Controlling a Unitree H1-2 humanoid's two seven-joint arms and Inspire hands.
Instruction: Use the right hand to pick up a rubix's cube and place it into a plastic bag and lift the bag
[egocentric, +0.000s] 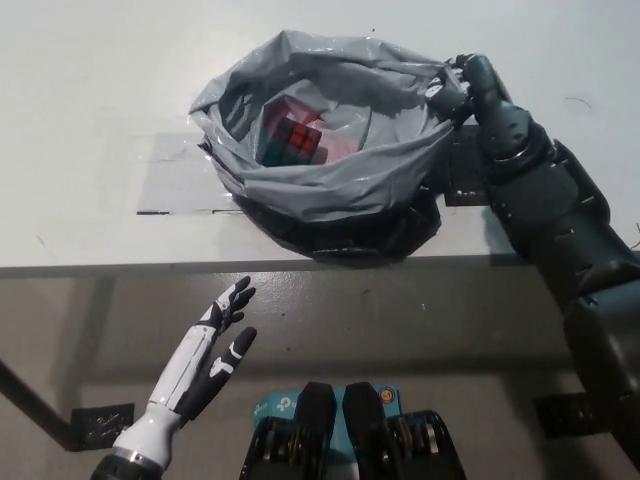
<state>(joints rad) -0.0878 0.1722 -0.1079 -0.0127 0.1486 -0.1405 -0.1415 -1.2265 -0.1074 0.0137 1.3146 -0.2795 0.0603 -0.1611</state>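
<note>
A grey plastic bag (330, 170) sits near the front edge of the white table (90, 120), its mouth wide. Inside it lies the Rubik's cube (296, 140), showing red, green and dark faces. My black right hand (462, 92) is shut on the bag's rim at its right side, pulling the rim up and to the right. My white left hand (205, 360) rests open below the table edge at the lower left, apart from the bag.
A pale taped rectangle (170, 180) marks the table left of the bag. The table's front edge (150, 267) runs across the picture just below the bag. A dark bracket (100, 425) lies on the floor at the lower left.
</note>
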